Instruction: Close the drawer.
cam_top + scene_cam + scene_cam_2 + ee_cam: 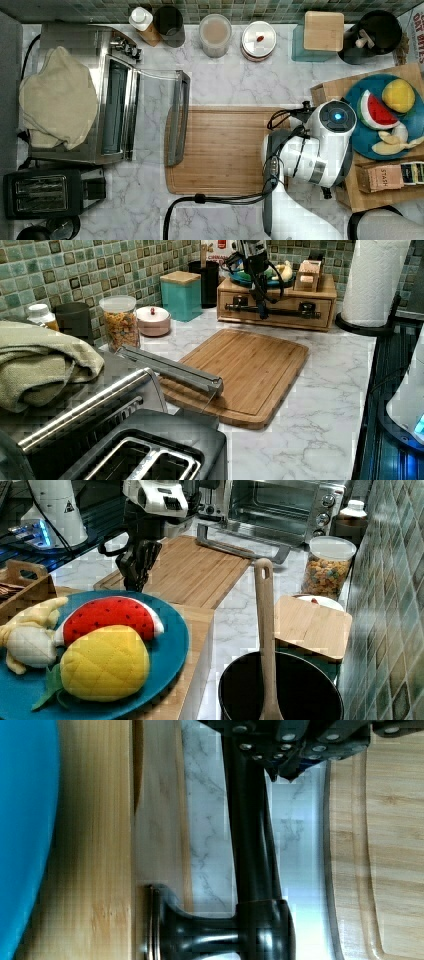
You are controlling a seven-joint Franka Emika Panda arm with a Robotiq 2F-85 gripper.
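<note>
The drawer (280, 321) is the front of a low wooden box at the left view's back right, with a long dark bar handle (295, 312). Its face (160, 820) sits close against the box, with a thin dark gap along the top edge. My gripper (261, 315) hangs straight down in front of the handle's middle. In the wrist view the handle (250, 845) runs right beside my gripper (284, 775), on the side toward the drawer's face. The fingers (135, 565) look shut, with nothing between them. In the top view, my white arm (320, 145) covers the gripper.
A bamboo cutting board (225, 150) lies on the marble just in front of the drawer. The toaster oven's glass door (177, 117) hangs open over the board's far end. A blue plate (367, 142) of toy fruit sits on top of the box. A paper towel roll (372, 280) stands beside it.
</note>
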